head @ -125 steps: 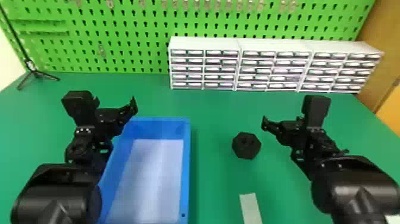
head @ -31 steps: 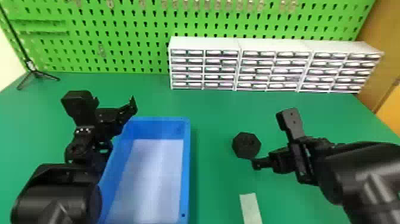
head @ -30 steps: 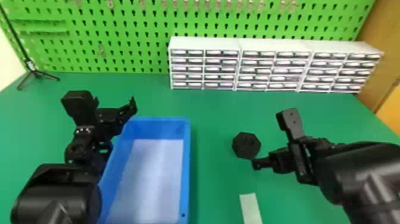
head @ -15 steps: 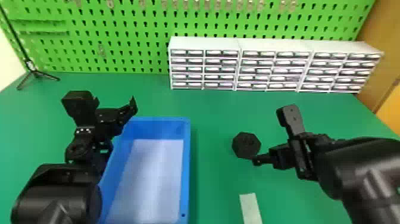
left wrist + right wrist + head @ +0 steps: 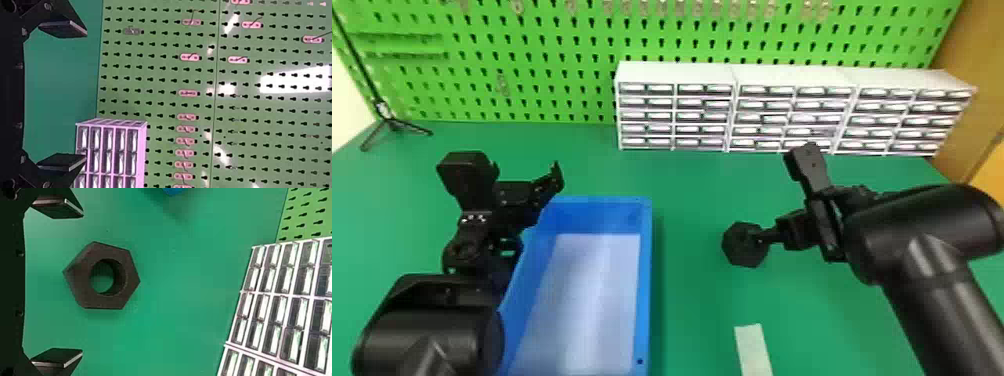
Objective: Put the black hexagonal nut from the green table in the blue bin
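Black hexagonal nut [image 5: 738, 256] lies flat on the green table [image 5: 689, 190], to the right of the blue bin [image 5: 645, 280]. Over the last half second the right gripper [image 5: 82, 283] has shifted so that a finger overlaps the nut in the head view; its fingers stand wide apart, so nothing is gripped and closing in likely comes next. The nut looks matt, thick and sharp-cornered, with green showing through its round central hole.

Smooth, rounded black arms [image 5: 922, 235]
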### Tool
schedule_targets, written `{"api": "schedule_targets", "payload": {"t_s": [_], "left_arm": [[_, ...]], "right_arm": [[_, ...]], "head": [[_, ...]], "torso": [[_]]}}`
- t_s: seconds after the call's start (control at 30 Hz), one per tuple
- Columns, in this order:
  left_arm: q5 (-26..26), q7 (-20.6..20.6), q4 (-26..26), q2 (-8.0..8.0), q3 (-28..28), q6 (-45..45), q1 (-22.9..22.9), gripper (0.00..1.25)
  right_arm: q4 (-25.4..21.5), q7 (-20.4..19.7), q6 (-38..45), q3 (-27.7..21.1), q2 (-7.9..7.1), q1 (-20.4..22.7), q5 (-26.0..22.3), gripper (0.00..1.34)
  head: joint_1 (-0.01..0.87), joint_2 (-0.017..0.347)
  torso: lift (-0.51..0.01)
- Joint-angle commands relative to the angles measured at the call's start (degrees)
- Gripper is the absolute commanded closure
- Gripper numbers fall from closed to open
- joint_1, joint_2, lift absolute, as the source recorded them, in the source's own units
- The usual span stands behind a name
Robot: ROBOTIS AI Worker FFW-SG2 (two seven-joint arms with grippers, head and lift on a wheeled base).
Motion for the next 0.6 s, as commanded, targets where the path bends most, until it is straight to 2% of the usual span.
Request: {"api": "schedule_targets", "payload": {"t_s": [0.0, 0.23, 0.4, 0.57], "left_arm": [[0.0, 0.0, 0.0, 0.00, 0.2, 0.0, 0.1, 0.16], [0.0, 0.0, 0.0, 0.00, 0.2, 0.0, 0.0, 0.16], [0.1, 0.0, 0.0, 0.00, 0.4, 0.0, 0.0, 0.16], [0.0, -0.1, 0.0, 0.00, 0.3, 0.0, 0.0, 0.16]], "right_arm": [[4.5, 1.6, -1.7, 1.0, 0.88, -2.7, 1.7, 0.07], [11.1, 4.1, -4.1, 3.7, 0.96, -6.1, 2.5, 0.07], [19.0, 6.3, -7.1, 5.6, 1.05, -10.1, 2.7, 0.08], [24.7, 7.0, -10.0, 6.9, 0.96, -13.5, 2.6, 0.08]], "head": [[0.686, 0.028], [0.686, 0.028], [0.686, 0.028], [0.686, 0.028]], "torso": [[-0.096], [-0.096], [-0.096], [-0.096]]}}
